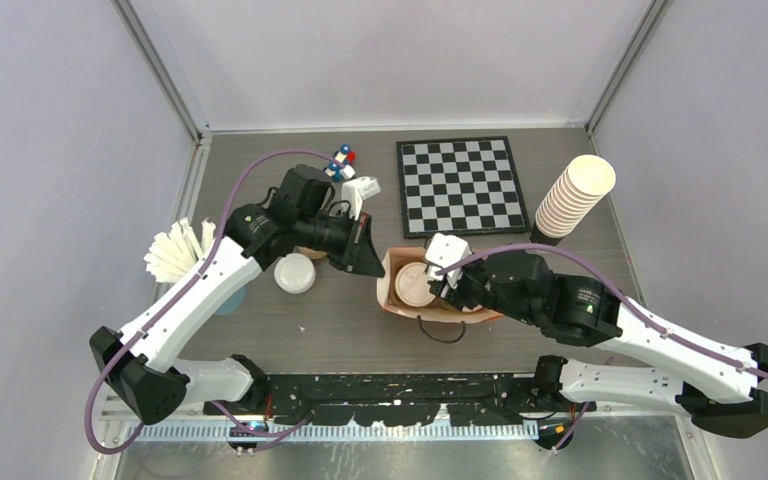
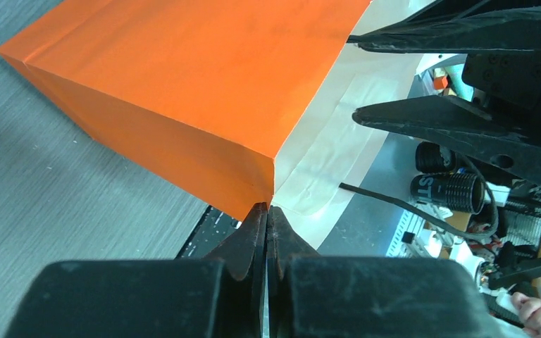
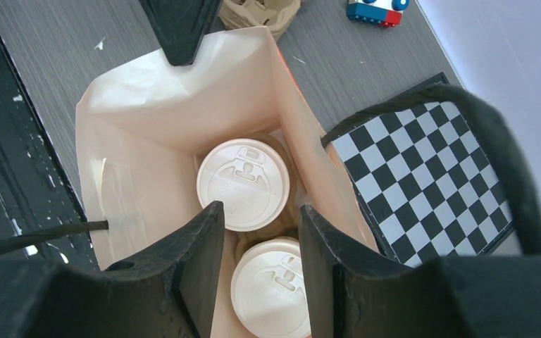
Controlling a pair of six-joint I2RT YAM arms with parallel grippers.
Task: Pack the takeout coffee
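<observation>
Orange paper bag (image 2: 176, 91) is the ref. point: upright, mouth open.

- Left of bag, apart from it: white round item (image 1: 294, 272), either a lid or a lidded cup; cannot tell which.
- At bag's left rim: left gripper (image 2: 266, 215), fingers pressed together on the paper edge, pinching it and holding the mouth open.
- Inside bag: takeout coffee (image 3: 243, 184), upright, lid on. Second lidded cup (image 3: 275, 289) just beside it, also inside.
- Over bag mouth: right gripper (image 3: 258, 208), jaws part-spread w/ a gap, nothing seen between them.
- Right of bag, well apart: stack of lidless cups (image 1: 572, 198).

Assessment: packing looks essentially done. Remaining: right arm to clear the bag and left gripper to release the rim. Unclear whether the item left of bag also needs packing.
</observation>
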